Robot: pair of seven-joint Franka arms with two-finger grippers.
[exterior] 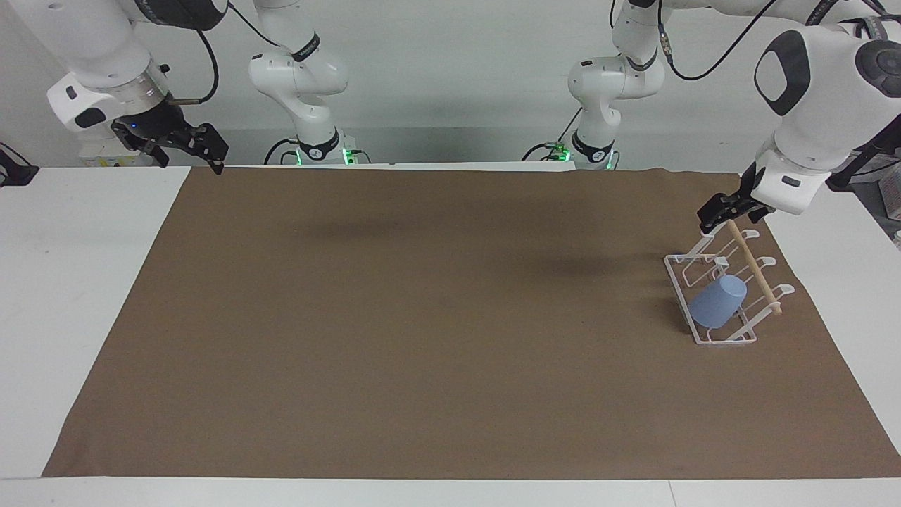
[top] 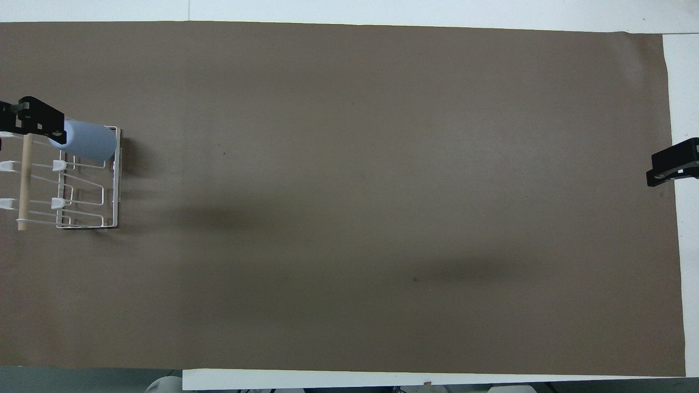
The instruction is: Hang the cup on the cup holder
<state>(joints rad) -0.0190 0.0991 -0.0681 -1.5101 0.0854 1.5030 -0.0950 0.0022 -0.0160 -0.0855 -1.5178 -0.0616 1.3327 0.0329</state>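
Already the light-blue cup (exterior: 716,303) hangs tilted on a prong of the white wire cup holder (exterior: 711,336), so the left gripper (exterior: 719,211), fingers empty and apart just above the dowel's (exterior: 757,270) end, could snag it and tip the rack

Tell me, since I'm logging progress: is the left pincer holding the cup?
No: the cup sits tilted on the cup holder prongs, while the left pincer hangs apart above the holder's end.

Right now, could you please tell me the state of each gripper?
Left gripper: over the end of the white wire cup holder, holding nothing; the light-blue plastic cup sits on the holder. It is open.
Right gripper: open, empty, waiting.
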